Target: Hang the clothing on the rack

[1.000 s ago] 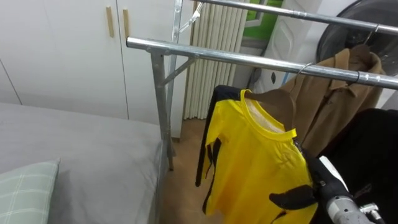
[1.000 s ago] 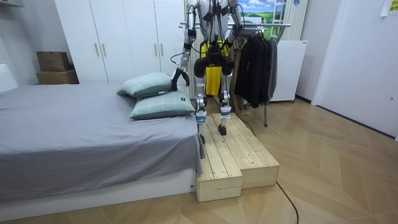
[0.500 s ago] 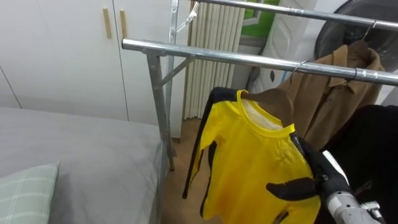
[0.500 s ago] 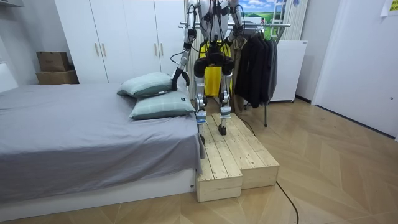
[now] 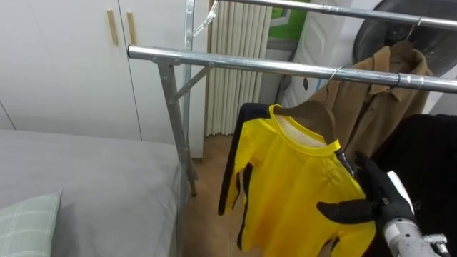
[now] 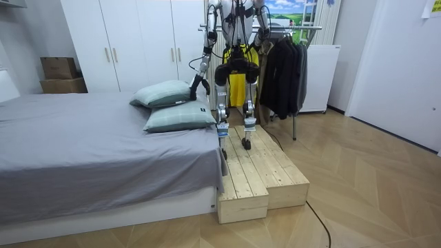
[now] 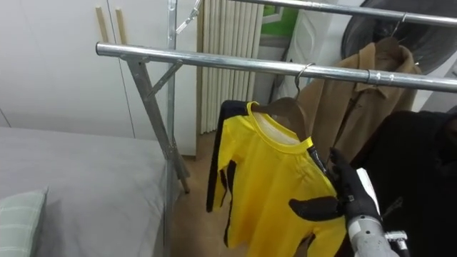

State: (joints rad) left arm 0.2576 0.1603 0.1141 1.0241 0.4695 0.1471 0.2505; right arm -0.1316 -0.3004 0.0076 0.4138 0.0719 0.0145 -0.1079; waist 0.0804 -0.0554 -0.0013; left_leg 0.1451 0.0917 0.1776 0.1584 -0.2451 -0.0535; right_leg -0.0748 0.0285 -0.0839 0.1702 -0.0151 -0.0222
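At the yellow shirt's shoulder: right hand (image 5: 368, 196) has its thumb across the front of the cloth and is still open. The shirt drapes to the left of and below the hand. The hanger hook (image 5: 335, 71) is above the hand at the rail (image 5: 235, 63). It looks seated, can't confirm. My read: light, limp, slidy fabric, so take the stiff hanger shoulder under the cloth, not loose cloth. Left hand (image 6: 196, 86) hangs low, pillows (image 6: 169, 103) just beside it. Can't tell its fingers.
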